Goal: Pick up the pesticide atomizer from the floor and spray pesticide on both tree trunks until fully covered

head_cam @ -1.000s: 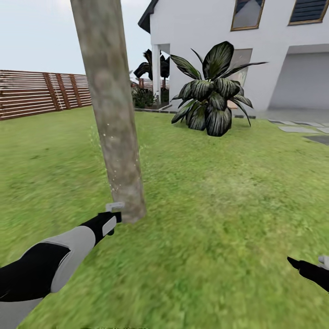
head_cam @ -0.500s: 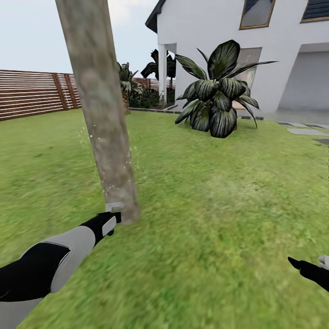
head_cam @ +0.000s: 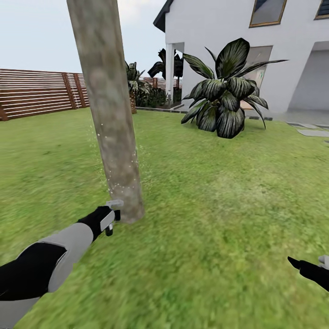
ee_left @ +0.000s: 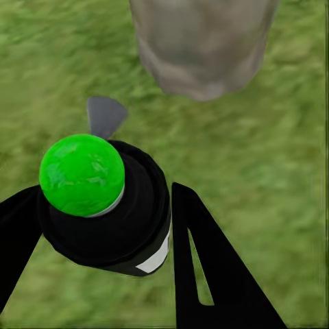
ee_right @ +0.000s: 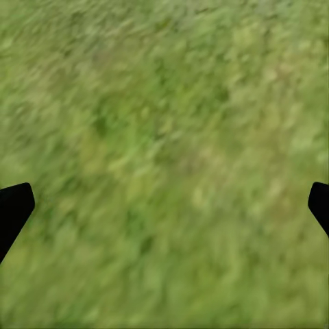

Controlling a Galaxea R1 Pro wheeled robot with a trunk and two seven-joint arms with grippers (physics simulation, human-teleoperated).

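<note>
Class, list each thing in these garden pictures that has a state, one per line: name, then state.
pesticide atomizer: held in the left gripper, nozzle toward the trunk base
tree trunk: upright, whitish pesticide speckles along its lower part
right gripper: jaws wide apart, empty, above grass

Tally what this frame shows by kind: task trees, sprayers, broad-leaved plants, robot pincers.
Pale tree trunk, whitish speckles on it: 1
Pesticide atomizer, clamped in the left pincer: 1
Broad-leaved dark plant by the house: 1
Pincers, counting the right pincer, open over grass: 2
Total: 5
</note>
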